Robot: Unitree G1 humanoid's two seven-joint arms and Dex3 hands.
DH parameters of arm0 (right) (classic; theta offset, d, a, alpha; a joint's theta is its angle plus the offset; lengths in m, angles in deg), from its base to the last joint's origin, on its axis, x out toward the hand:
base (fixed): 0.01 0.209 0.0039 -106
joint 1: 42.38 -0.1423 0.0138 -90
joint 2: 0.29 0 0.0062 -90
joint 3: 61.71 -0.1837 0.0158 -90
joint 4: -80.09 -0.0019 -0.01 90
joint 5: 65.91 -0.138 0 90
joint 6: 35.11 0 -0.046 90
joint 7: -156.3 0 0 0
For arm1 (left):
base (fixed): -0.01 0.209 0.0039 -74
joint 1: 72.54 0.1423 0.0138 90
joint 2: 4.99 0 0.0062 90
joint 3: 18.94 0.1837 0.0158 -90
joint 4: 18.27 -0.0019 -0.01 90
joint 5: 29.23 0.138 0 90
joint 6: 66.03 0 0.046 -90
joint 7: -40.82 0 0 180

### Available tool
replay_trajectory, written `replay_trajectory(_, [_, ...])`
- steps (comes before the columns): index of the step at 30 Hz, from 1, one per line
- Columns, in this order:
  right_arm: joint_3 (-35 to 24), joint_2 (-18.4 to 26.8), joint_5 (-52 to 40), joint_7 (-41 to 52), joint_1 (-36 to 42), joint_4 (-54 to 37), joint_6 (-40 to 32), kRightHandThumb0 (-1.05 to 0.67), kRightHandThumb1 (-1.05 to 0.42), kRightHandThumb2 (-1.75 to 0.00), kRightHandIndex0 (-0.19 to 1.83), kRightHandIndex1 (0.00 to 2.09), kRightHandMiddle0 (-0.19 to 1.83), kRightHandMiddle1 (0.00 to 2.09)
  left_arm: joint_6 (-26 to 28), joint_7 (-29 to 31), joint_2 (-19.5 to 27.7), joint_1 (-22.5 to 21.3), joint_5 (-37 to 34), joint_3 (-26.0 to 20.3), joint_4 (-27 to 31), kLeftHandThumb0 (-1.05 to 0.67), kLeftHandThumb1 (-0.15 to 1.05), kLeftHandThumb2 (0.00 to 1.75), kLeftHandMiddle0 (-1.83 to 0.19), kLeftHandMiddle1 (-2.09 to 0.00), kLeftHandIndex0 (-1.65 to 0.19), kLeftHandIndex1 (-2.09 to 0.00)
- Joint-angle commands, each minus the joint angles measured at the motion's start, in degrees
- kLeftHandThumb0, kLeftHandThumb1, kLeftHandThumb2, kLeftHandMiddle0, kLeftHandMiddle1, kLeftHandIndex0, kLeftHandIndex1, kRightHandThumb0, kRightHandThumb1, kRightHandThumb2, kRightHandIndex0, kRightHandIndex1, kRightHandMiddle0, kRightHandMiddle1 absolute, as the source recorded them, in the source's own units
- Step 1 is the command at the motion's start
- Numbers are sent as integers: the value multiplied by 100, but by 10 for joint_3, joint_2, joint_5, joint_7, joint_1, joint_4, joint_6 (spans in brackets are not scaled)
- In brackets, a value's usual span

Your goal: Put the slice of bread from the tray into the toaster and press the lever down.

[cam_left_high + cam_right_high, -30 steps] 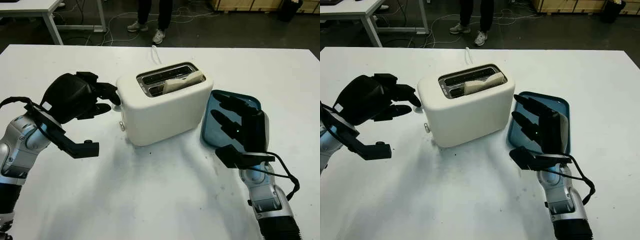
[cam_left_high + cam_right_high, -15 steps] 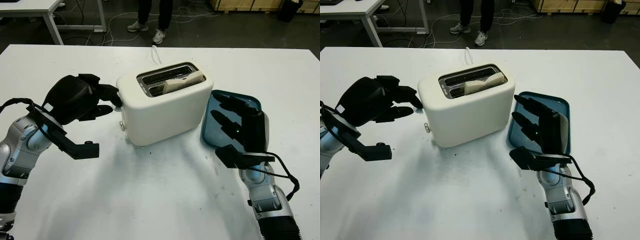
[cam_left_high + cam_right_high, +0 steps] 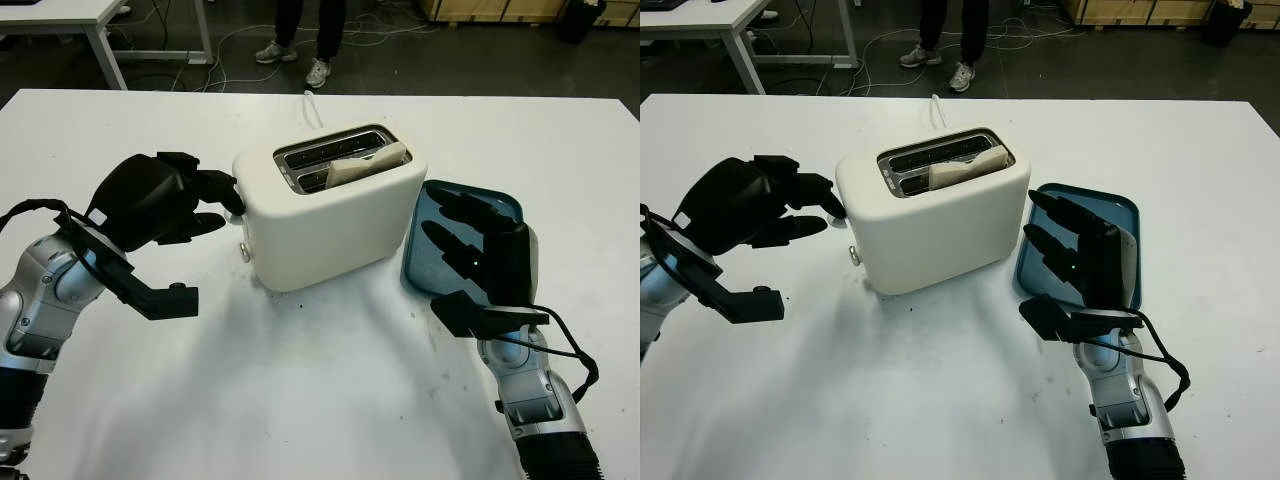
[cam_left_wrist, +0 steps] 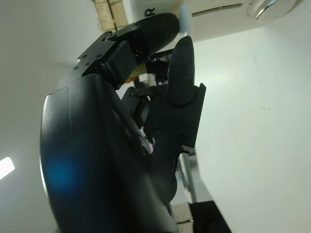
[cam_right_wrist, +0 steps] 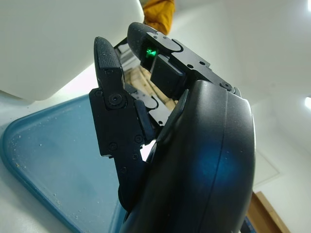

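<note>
Bread slice [image 3: 362, 164] in toaster [image 3: 330, 205] slot; tray [image 3: 432, 227] holds nothing; both robot hands unclenched, holding nothing.

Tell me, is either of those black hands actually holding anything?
Nothing is held. The left hand is at the toaster's end by the lever, gripping nothing. The right hand is open over the blue tray.

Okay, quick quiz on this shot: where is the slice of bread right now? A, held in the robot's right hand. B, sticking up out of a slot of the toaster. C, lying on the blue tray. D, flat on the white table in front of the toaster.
B: the slice of bread stands in a slot of the toaster with its top poking out, while the blue tray holds no bread and the right hand over it is open.
</note>
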Motion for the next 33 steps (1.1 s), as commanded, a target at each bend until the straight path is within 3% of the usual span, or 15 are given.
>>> replay_trajectory(1, [-2,6,-5,-2,4,3,11,-38,-92,-8,93,37,96,0,7,-2,-12,16,2,14,-13,-26,92,29,-61,-139,-67,-91])
replay_trajectory(7, [-7,11,-19,9,8,1,11,-40,-92,-10,92,36,95,0,17,-47,-67,41,7,42,-65,-23,92,29,-59,-143,-64,-93])
replay_trajectory(14, [-9,13,-31,26,7,-6,12,-40,-92,-10,92,34,95,0,46,-160,-181,108,27,103,-138,-26,92,36,-53,-140,-59,-90])
replay_trajectory(17, [-10,18,-31,32,6,-12,13,-39,-92,-10,92,34,95,0,56,-198,-208,118,38,127,-174,-24,92,38,-53,-138,-60,-89])
replay_trajectory(22, [-12,19,-33,40,8,-18,12,-39,-92,-10,93,32,96,0,73,-202,-209,119,41,151,-174,-27,92,37,-53,-142,-61,-91])
replay_trajectory(33, [-10,15,-28,38,9,-21,10,-36,-92,-6,94,30,96,0,80,-193,-180,123,28,150,-139,-26,92,37,-51,-148,-58,-92])
